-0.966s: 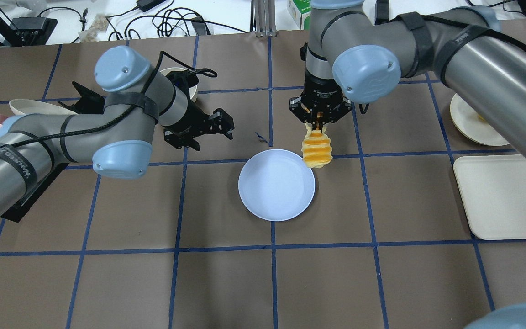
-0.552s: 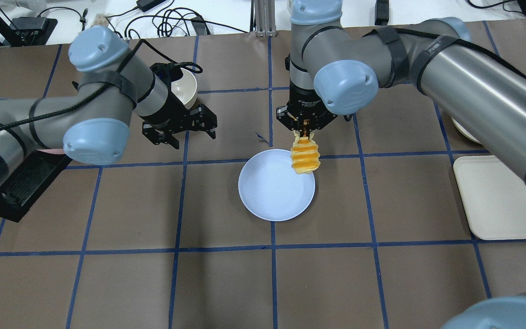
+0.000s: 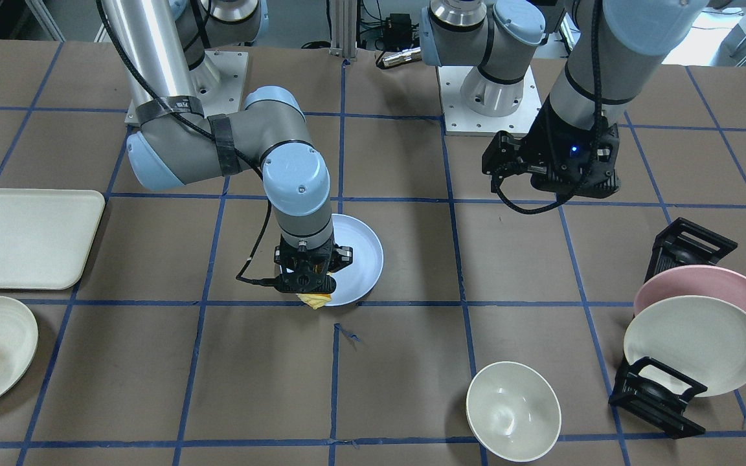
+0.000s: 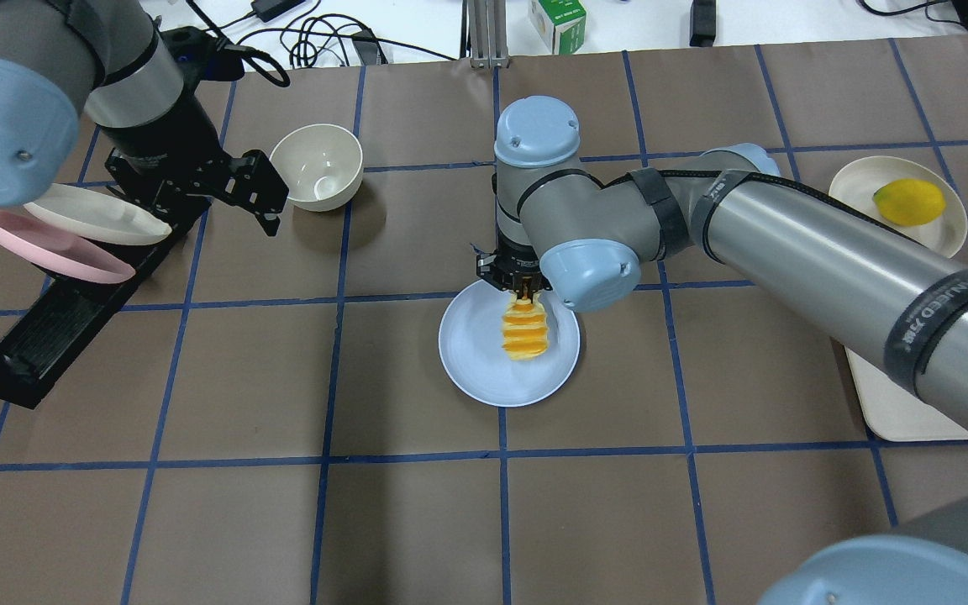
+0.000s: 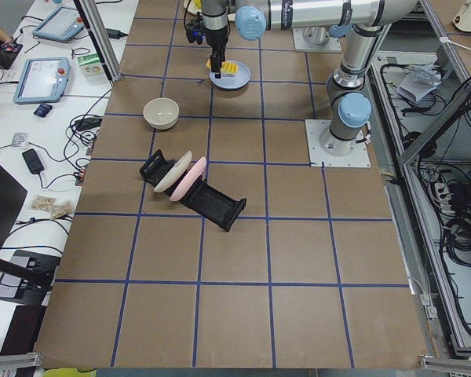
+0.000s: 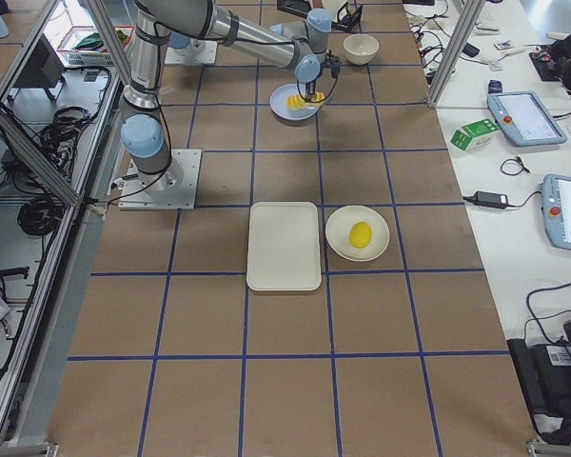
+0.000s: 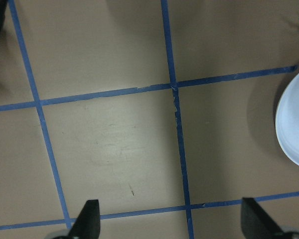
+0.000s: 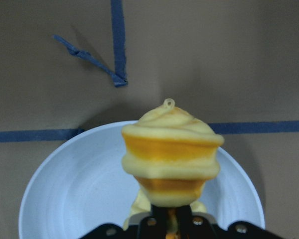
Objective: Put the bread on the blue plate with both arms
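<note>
My right gripper point(image 4: 523, 292) was clenched on one end of the bread point(image 4: 525, 330), near the centre of the overhead view. The ridged yellow loaf stretched out from my fingers over the blue plate point(image 4: 471, 357), inside its rim and toward its right side. I could not tell whether it touched the plate. My left gripper point(image 7: 172, 226) was released, with its fingers spread wide and nothing between them. It sat in the upper left of the overhead view, near a white bowl point(image 4: 316, 166). A pink plate point(image 4: 47, 248) and a cream plate point(image 4: 89, 214) leaned in a black rack point(image 4: 22, 344) at the left edge. A lemon point(image 4: 908, 202) lay on a cream dish point(image 4: 854, 189) at upper right.
</note>
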Robot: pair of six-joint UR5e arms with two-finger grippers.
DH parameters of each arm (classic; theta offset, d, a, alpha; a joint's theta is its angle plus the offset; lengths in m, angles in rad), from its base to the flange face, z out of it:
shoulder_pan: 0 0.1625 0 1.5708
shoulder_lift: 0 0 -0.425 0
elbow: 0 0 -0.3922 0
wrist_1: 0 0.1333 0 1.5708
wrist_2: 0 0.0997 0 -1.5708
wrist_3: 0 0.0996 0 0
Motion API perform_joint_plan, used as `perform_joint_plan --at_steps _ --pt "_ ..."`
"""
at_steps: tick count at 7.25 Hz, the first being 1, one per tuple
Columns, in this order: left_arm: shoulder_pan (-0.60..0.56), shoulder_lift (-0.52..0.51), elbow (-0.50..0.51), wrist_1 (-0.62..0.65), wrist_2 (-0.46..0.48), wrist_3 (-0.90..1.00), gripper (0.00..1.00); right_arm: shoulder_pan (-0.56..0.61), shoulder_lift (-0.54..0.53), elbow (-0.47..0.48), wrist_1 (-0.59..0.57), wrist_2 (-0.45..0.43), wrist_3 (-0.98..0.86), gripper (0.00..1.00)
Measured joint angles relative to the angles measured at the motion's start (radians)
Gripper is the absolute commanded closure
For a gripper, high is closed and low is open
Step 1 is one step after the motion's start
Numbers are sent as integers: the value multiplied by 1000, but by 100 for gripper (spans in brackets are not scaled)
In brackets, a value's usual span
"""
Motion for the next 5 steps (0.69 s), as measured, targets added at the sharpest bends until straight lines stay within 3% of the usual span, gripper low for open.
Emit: perform_joint_plan --at_steps 3,4,5 --pt "-23 -6 29 26 -34 -64 0 29 -1 5 -4 1 45 100" --pt "-39 -2 27 37 -30 -91 0 39 -2 10 0 -4 51 94" --pt "-49 2 20 42 -26 -103 0 46 -2 20 0 -8 54 68"
